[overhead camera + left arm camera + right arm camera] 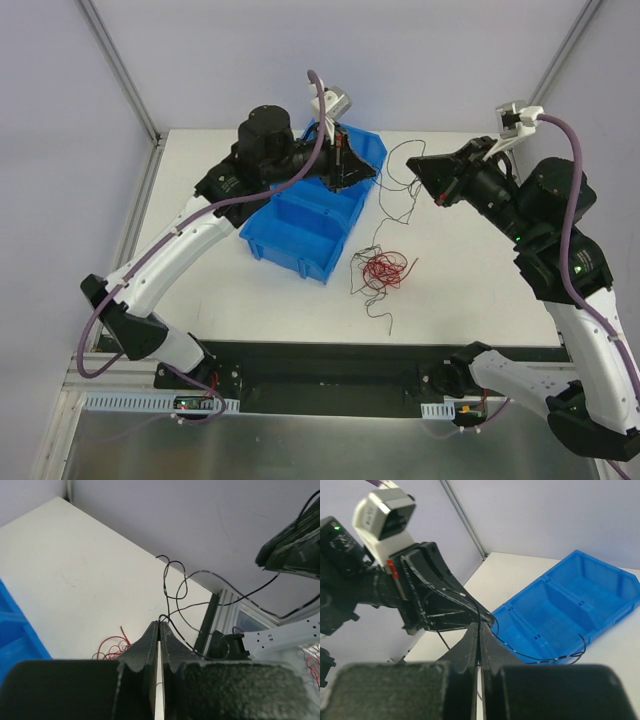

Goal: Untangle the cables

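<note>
A thin black cable [400, 215] is stretched in the air between my two grippers and trails down to the table. My left gripper [374, 176] hovers over the blue bin's far end, shut on that cable; in the left wrist view the cable [172, 580] loops out from the closed tips of that gripper [159, 623]. My right gripper [410, 163] faces it from the right, a short gap away. The right gripper [480, 626] is also shut on the black cable [545, 657]. A tangle of red cables [385, 268], mixed with black strands, lies on the table in front of the bin.
A blue three-compartment bin [300, 225] sits at the table's centre left, under the left arm. Frame posts rise at the table's back corners, and a black rail runs along the near edge.
</note>
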